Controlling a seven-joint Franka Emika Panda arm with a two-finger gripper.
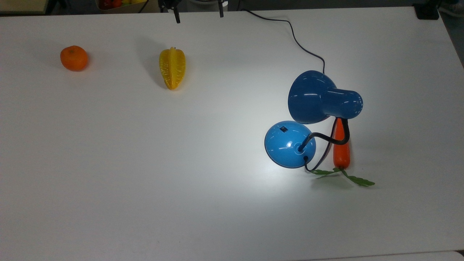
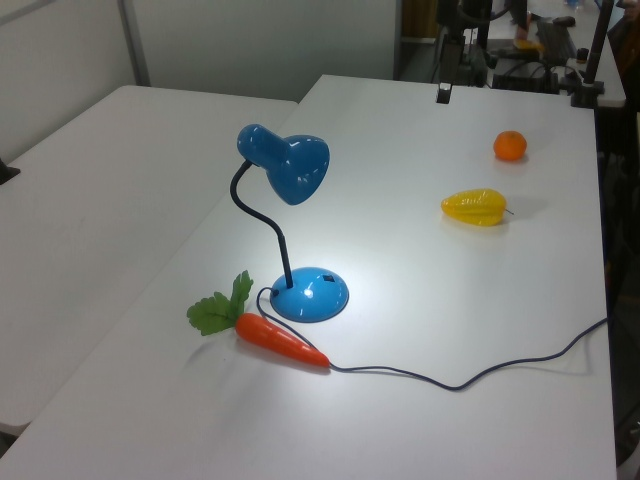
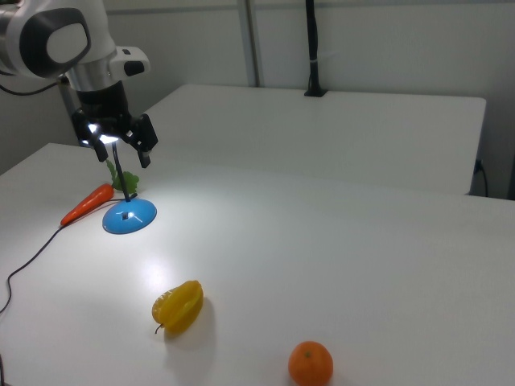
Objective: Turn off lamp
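Glossy blue, the desk lamp (image 1: 290,144) stands on the white table (image 1: 145,163) toward the top view's right, lit and throwing a bright pool around its dome base, so the task is not yet done. Its shade (image 1: 315,97) hangs over the carrot (image 1: 341,150) lying just beside the base, with the black cord (image 2: 470,378) trailing away across the table. The gripper (image 1: 198,13) hovers at the top view's upper edge, fingers spread and holding nothing, well apart from the lamp; judging by that, the reach is only starting. The top view shows the small black switch (image 1: 282,128) on the dome; the right view shows the arm (image 3: 68,44). A starfruit (image 1: 172,68) and an orange (image 1: 74,58) sit well clear.
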